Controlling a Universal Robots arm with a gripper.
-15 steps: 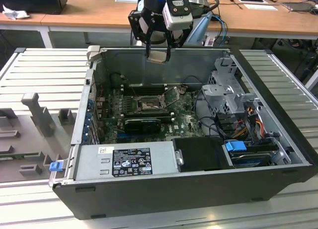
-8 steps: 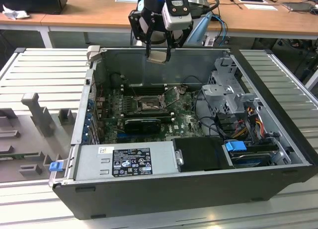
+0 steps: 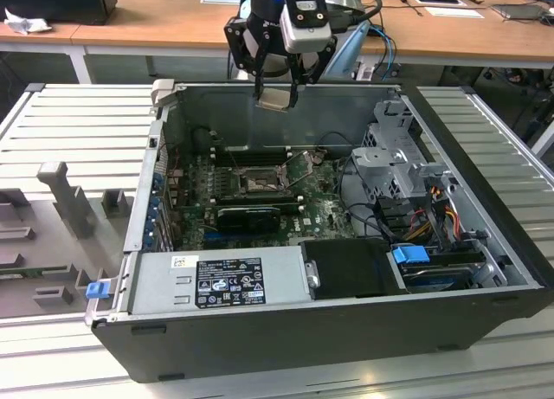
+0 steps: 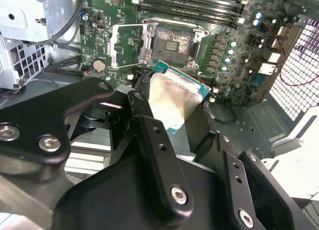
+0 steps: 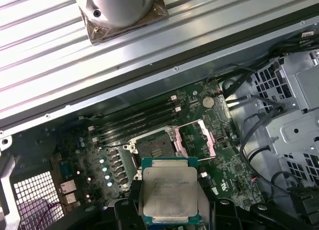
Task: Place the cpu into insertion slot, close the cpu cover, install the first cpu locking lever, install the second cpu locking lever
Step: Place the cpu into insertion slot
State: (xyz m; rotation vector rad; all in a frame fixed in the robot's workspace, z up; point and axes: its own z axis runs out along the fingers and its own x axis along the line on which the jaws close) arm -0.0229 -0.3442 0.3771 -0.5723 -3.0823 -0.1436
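The gripper (image 3: 278, 91) is clamping the cpu (image 3: 275, 101) between its two fingers by opposite edges, pale metal face showing in both wrist views, and is hanging high over the open computer case (image 3: 346, 330), near its far wall in the exterior view. The chip is sitting well above the green board, apart from everything below it, and is looking slightly tilted in the exterior view. The insertion slot (image 3: 258, 184) is lying bare on the board beside the long memory slots (image 3: 247, 153), its dark centre exposed, while the cpu cover (image 3: 300, 165) is standing swung open at the socket's edge, so nothing is blocking the opening. The likely trouble lies in the grip and the alignment: the fingers are catching only thin edges, so the chip could slip or twist; a tilted or rotated chip could seat crooked and harm the socket contacts; and a drift sideways could knock it against the raised cover.
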